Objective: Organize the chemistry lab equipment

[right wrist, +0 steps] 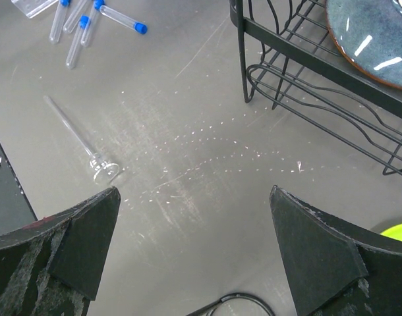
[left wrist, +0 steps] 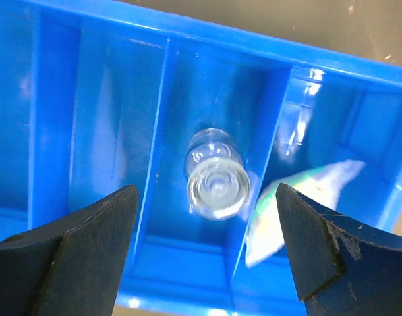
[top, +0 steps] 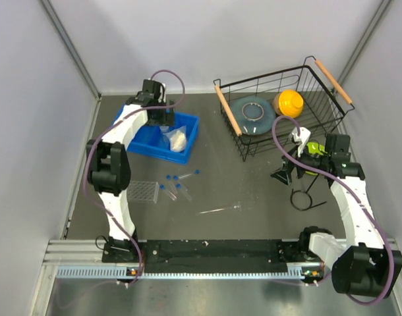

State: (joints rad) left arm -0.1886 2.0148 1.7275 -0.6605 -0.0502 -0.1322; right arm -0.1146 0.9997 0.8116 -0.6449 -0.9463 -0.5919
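My left gripper [top: 160, 117] is open above a blue divided bin [top: 188, 125]. In the left wrist view a small clear cup [left wrist: 216, 178] lies in the bin's middle compartment [left wrist: 122, 131], between and below my open fingers, with nothing held. A white packet [left wrist: 300, 204] lies in the compartment to its right, and also shows in the top view [top: 177, 139]. Several blue-capped test tubes [top: 178, 186] and a clear tube rack [top: 143, 191] lie on the table, with the thin glass rod [top: 221, 209] nearby. My right gripper [top: 285, 173] is open and empty above the black ring stand [top: 305, 198].
A black wire basket [top: 267, 79] at the back right holds a grey dish [top: 252, 113] and an orange dish [top: 290, 102]. A green dish [top: 313, 149] sits by my right wrist. The right wrist view shows the basket [right wrist: 306, 72], tubes [right wrist: 82, 26] and rod [right wrist: 76, 138].
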